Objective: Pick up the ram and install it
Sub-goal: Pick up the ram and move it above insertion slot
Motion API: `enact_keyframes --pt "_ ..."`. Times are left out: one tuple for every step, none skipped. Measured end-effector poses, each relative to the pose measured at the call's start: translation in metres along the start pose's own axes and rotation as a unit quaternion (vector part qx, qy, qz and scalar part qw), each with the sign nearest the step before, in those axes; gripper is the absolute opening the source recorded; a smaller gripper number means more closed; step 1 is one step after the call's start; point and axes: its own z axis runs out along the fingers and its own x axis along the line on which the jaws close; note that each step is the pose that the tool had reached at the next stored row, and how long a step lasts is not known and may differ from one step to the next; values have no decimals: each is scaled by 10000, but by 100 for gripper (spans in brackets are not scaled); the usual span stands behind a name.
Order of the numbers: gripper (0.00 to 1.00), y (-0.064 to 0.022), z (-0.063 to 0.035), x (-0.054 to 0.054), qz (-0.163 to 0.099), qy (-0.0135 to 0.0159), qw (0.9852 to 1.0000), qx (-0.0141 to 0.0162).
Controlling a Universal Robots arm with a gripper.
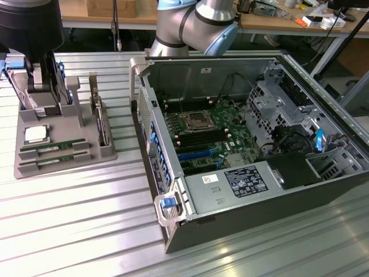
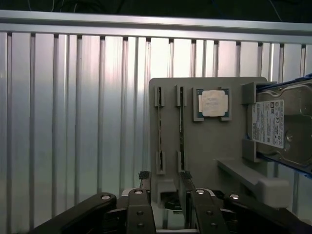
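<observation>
The fingers [image 2: 140,207] stand part open and hold nothing, hanging over one end of a gray holder [image 2: 209,146] that sits on the ribbed metal worktop [image 1: 75,231] at the exterior view's left. The ram [image 2: 181,131] stands on its long edge in a slot of that holder, with a second stick [image 2: 160,131] just beside it and parallel. The two look alike, and which one the open fingers are lined up on I cannot tell. I judge the stick to be light and stiff but thin and easily harmed. It is a bare circuit board with small chips on its faces, so a squeeze across the flat sides near the upper edge, about mid-length, looks safest, kept clear of the lower edge seated in the slot. Smooth faces may slip under a weak grip, and a skewed grip could twist the board. By count there are two ram sticks, one square silver CPU chip [image 2: 214,102], one hard drive [image 2: 275,126] with a white label, one holder and one open computer case [image 1: 242,202] with its motherboard [image 1: 207,130] exposed.
</observation>
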Motion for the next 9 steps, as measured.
enact_keyframes --pt "36 -1 17 0 0 0 10000 0" --pt "36 -1 34 1 0 0 10000 0" --pt "36 -2 46 1 0 0 10000 1" --pt "36 -2 56 1 0 0 10000 0" --pt "36 -3 63 1 0 0 10000 0" --pt "36 -3 72 2 0 0 10000 0" --pt "36 -4 79 2 0 0 10000 0" --pt "36 -4 89 2 0 0 10000 0" --pt "36 -4 96 2 0 0 10000 0"
